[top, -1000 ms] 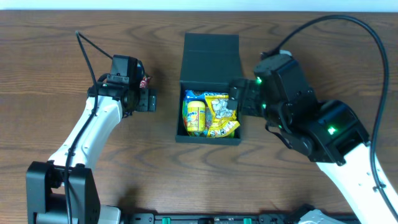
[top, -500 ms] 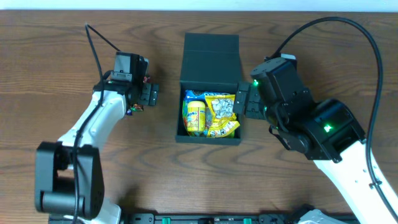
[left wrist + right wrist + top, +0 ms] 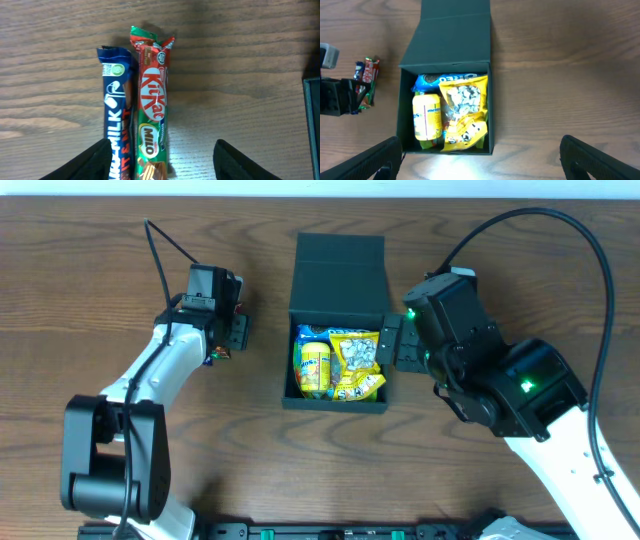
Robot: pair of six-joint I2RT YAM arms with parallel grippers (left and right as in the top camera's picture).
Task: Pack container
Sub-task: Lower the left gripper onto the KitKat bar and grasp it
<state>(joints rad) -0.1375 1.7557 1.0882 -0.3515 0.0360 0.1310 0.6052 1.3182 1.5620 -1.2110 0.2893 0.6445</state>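
Wooden table (image 3: pixel 90 250), open container (image 3: pixel 340 270) at overhead centre holding snacks; left gripper (image 3: pixel 167 160), spread over KitKat bar (image 3: pixel 152 100) and blue milk bar (image 3: pixel 117 115) at centre-left, should centre on one before pinching; right gripper (image 3: pixel 480 160) spread too.

The overhead camera is looking straight down from well above the table (image 3: pixel 90 270), taking in both arms and the open container (image 3: pixel 338 270). The left wrist camera is pointing down from very near at two snack bars (image 3: pixel 154 107), catching the container's edge (image 3: pixel 314 130) at far right. The right wrist camera is looking down from higher up, sharing the container (image 3: pixel 451 42) and those bars (image 3: pixel 366 75) with the overhead view
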